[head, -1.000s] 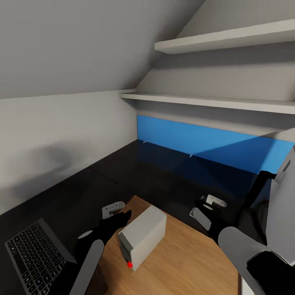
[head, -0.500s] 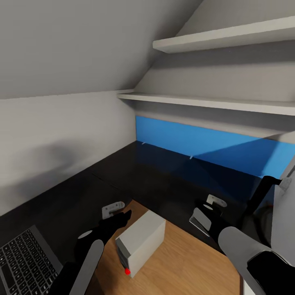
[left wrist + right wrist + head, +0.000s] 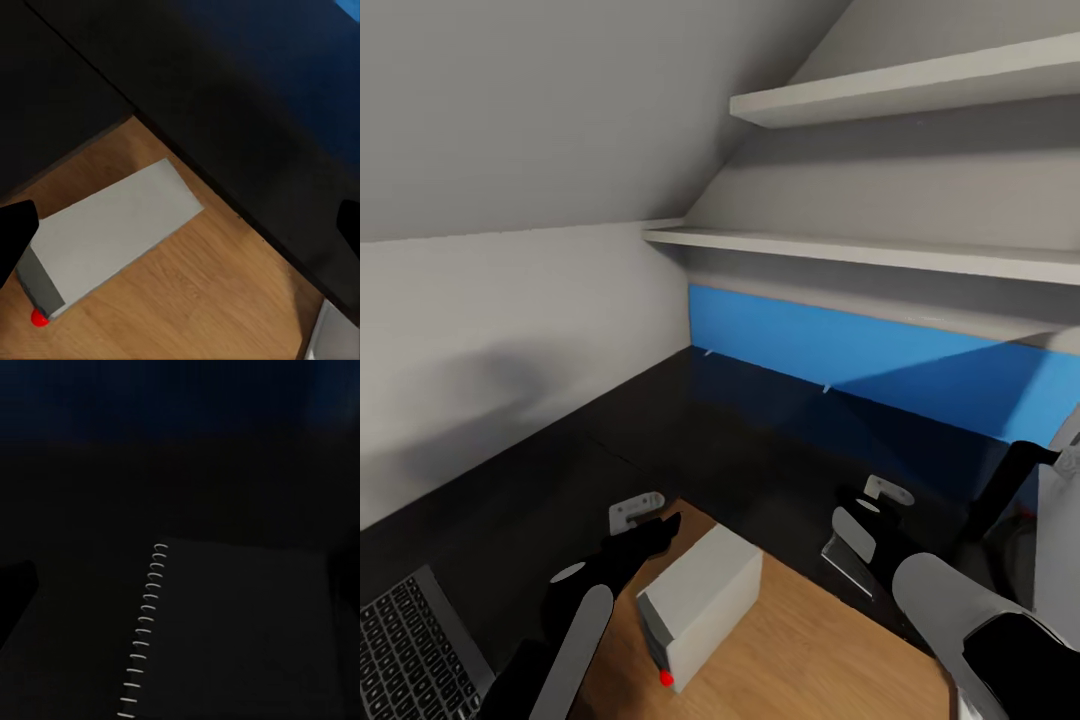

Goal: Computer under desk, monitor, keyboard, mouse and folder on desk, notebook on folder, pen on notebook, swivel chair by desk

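At the bottom of the head view the two arms reach forward side by side. The left gripper (image 3: 645,527) hangs over the near edge of the glossy black surface (image 3: 660,430); in the left wrist view its dark fingertips (image 3: 15,240) sit at opposite edges of the picture, so its jaws stand wide apart with nothing between them. The right gripper (image 3: 865,530) hovers lower right of centre; whether its jaws are apart or together I cannot tell.

Bottom centre, on the wooden floor (image 3: 810,640) below the surface's edge, stands the light grey computer tower with its darker front panel and red light (image 3: 700,605). It appears upright and not yet tucked under.

At the lower left corner the slim keyboard with dark keys in a grey frame (image 3: 410,640) rests on the surface. The right wrist view shows a dark spiral-bound notebook (image 3: 232,637) lying flat on the black top.

At the right edge a light grey slab with a thin black stand (image 3: 1060,520), probably the monitor's back, stands on the surface. Farther off runs the bright blue back panel (image 3: 860,355), with two white wall shelves (image 3: 860,245) above.

Judged so far: keyboard and monitor placed; folder, mouse, pen and chair remain.
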Available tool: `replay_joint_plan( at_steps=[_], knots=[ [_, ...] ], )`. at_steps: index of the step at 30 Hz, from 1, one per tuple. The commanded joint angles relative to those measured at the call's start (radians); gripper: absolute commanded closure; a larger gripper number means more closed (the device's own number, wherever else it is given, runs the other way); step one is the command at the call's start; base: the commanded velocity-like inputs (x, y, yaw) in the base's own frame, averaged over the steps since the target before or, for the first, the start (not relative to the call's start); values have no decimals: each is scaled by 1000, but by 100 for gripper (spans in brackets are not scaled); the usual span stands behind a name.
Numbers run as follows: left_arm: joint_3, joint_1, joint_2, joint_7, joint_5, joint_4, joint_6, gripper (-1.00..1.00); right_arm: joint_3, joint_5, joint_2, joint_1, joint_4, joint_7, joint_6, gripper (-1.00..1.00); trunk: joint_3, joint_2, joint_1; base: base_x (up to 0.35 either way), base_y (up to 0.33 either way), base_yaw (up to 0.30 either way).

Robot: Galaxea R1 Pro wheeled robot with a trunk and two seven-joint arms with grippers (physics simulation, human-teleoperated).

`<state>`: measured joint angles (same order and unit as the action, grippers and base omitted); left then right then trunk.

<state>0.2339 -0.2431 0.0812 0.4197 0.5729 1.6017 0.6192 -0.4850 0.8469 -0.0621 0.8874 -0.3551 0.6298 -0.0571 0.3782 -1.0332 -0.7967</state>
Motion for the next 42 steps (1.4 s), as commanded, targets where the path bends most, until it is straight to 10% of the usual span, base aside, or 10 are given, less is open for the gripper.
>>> replay_joint_plan(
  at_steps=[1, 42],
  knots=[
    [1, -1, 0, 10, 11, 1, 2, -100, -7, 11, -1, 1, -1, 4, -6, -100, 1, -1, 0, 191, -66, 0],
    [0, -1, 0, 10, 13, 0, 2, -100, -9, 11, 1, 1, -2, 5, -6, -100, 1, -1, 0, 33, -22, 0]
  ],
)
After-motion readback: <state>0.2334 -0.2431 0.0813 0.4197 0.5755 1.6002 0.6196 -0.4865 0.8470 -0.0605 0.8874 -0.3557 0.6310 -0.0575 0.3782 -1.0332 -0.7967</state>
